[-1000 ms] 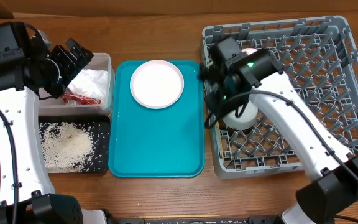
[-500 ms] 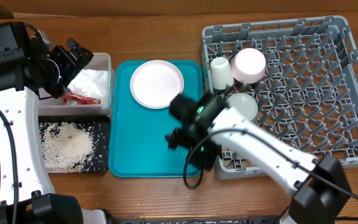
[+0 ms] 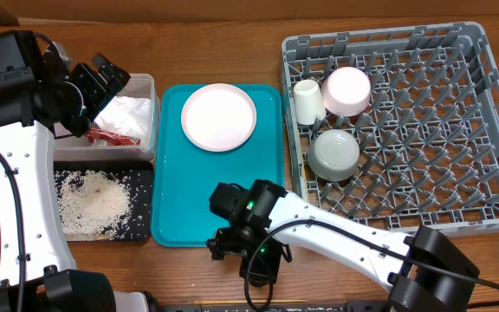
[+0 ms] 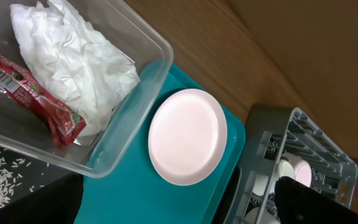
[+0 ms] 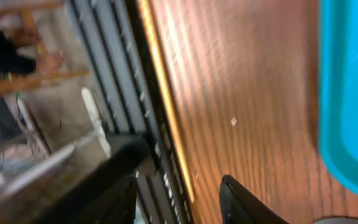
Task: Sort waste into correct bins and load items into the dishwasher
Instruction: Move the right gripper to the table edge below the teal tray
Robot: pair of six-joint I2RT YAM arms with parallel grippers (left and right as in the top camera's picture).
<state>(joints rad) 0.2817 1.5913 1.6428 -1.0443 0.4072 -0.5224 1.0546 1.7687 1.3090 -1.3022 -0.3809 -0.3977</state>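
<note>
"So where is the pale pink plate (image 3: 219, 117) against the right jaws?"

"Well apart. It lies flat, round and glossy, at the far end of the smooth teal tray (image 3: 189, 199). Those jaws hang released over the bare wooden worktop (image 3: 171, 269) by the tray's near edge, with nothing between them."

"And the left jaws?"

"Spread wide above the clear plastic tub (image 3: 145, 80), over the crumpled white napkin (image 3: 132, 113) and the crinkled red wrapper (image 3: 111, 136)."

"The rest?"

"The grey lattice rack (image 3: 423, 173) holds the pink bowl (image 3: 347, 89), white cup (image 3: 308, 100) and grey-white bowl (image 3: 334, 154)."
</note>
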